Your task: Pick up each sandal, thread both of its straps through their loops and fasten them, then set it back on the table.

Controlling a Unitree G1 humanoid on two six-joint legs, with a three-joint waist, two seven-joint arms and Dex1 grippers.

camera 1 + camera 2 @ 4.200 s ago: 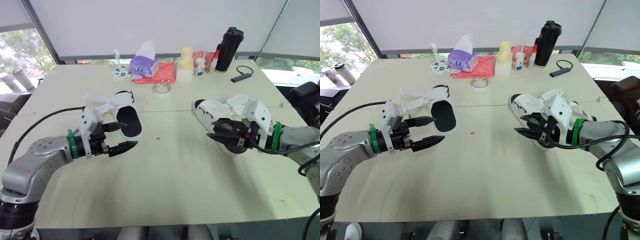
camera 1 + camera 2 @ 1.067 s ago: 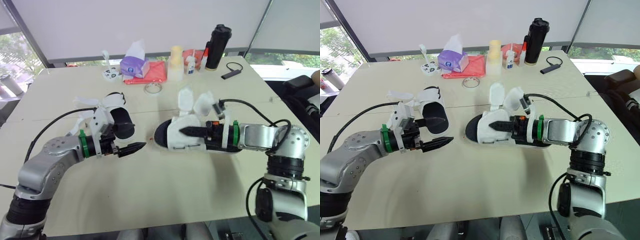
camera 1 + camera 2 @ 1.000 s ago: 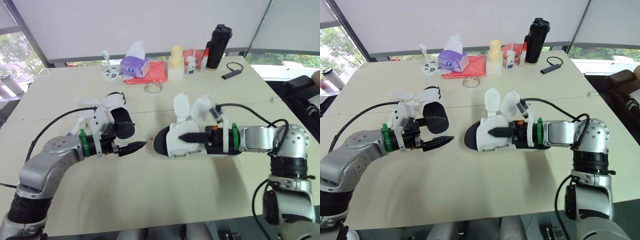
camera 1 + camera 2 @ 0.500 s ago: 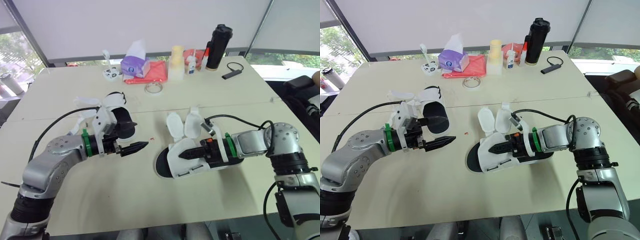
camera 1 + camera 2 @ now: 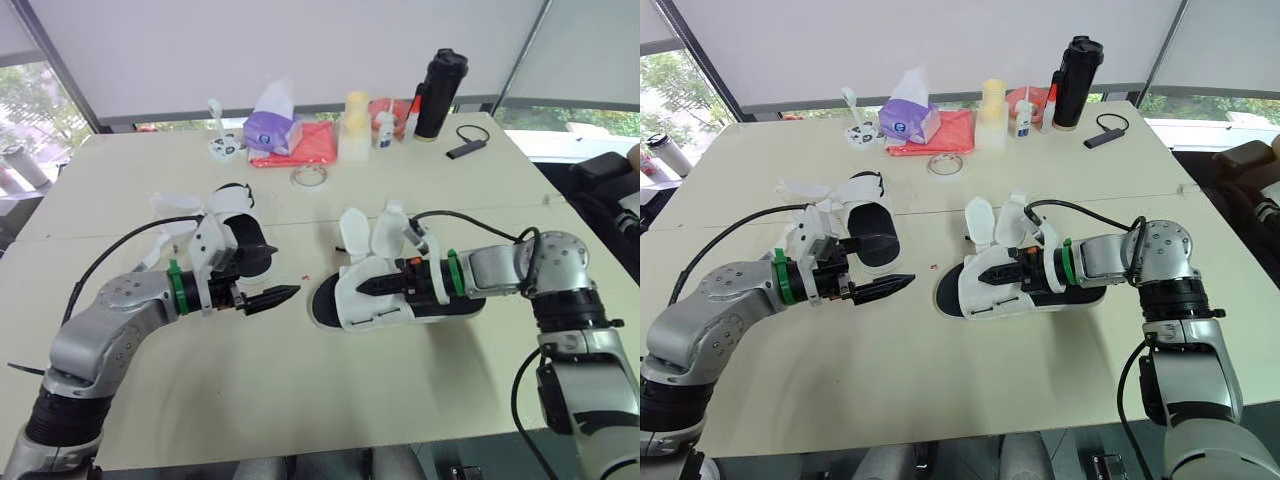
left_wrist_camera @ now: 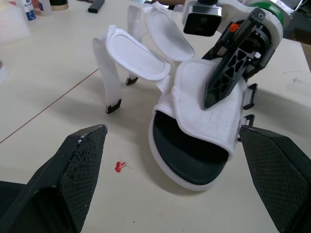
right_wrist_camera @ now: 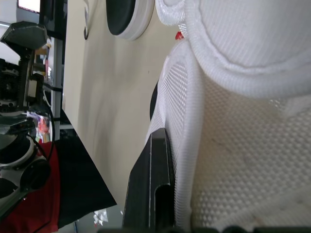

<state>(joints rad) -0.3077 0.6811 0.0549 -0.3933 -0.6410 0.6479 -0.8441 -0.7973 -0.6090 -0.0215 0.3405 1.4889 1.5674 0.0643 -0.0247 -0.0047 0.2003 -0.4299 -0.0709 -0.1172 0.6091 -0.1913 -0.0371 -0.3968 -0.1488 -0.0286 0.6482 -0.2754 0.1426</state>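
A white sandal [image 5: 400, 300] with a black footbed lies mid-table, toe toward my left arm. Its two straps [image 5: 365, 228] stand up unfastened. My right gripper [image 5: 366, 286] is shut on the sandal's mesh upper. In the right wrist view a black finger [image 7: 151, 187] presses against that white mesh [image 7: 233, 160]. My left gripper [image 5: 282, 274] is open and empty, a short way left of the sandal's toe. In the left wrist view its fingers [image 6: 80, 160] spread wide before the sandal [image 6: 194, 145]. A second sandal [image 5: 243, 232], straps loose, lies behind the left gripper.
Along the far side stand a purple tissue box [image 5: 268, 125], a red cloth [image 5: 312, 146], a tape roll [image 5: 307, 177], a pale container [image 5: 353, 125], a black bottle [image 5: 436, 80] and a black device with a cable [image 5: 468, 148]. A tiny red scrap [image 5: 303, 276] lies between the sandals.
My right gripper moved the sandal toward the near edge, then part of the way back. The left gripper crept slightly rightward and stayed open.
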